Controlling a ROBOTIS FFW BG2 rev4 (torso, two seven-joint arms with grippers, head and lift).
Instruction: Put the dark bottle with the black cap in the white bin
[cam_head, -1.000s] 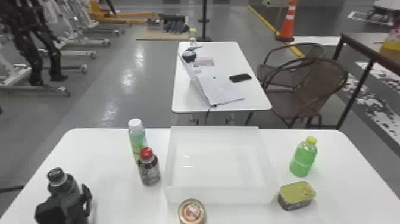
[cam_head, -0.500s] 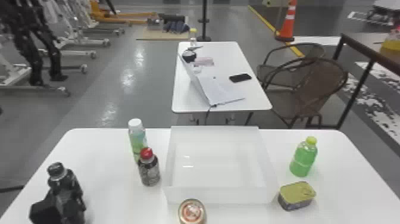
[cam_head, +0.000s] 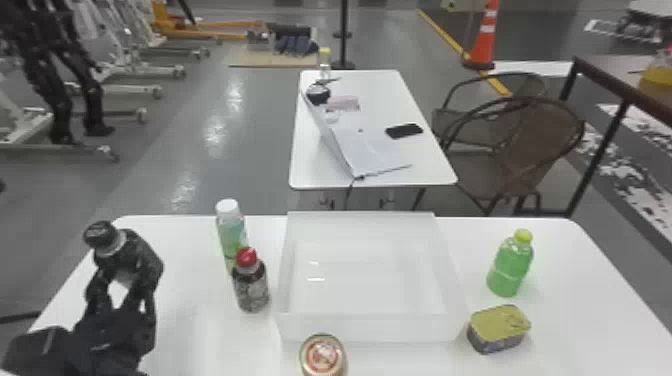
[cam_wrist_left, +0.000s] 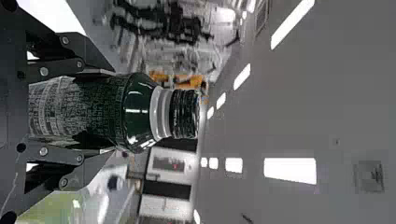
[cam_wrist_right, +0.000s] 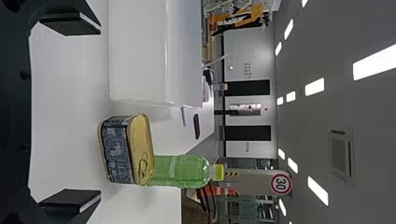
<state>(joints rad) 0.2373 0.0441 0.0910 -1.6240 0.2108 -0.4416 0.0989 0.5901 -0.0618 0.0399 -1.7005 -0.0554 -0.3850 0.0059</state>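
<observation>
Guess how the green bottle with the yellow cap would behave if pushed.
The green bottle might tip if pushed near its yellow cap, being taller than it is wide. It is probably fairly heavy, as green liquid seems to fill most of it. Once down, it could roll, since its sides look rounded.

Right of the rectangular white plastic bin (cam_head: 370, 327), a green plastic bottle (cam_head: 510, 270) stands behind a squat gold-topped metal tin (cam_head: 499, 326).
</observation>
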